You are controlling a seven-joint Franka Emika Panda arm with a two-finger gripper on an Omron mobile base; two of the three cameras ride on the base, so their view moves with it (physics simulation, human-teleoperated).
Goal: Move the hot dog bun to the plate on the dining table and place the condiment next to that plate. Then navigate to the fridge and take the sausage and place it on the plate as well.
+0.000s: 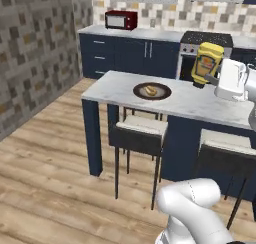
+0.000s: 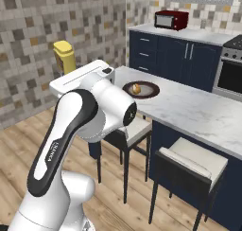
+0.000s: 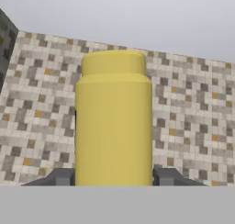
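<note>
Clearly the claw [image 3: 114, 176] was clamped on the yellow condiment bottle [image 1: 207, 63], one finger on each side, held in the air above the bench [image 1: 200, 105]; the bun [image 1: 150, 91] lay on the brown-rimmed plate [image 1: 163, 93].

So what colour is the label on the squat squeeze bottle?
Orange-red, on the yellow bottle; left base view shows it best.
</note>
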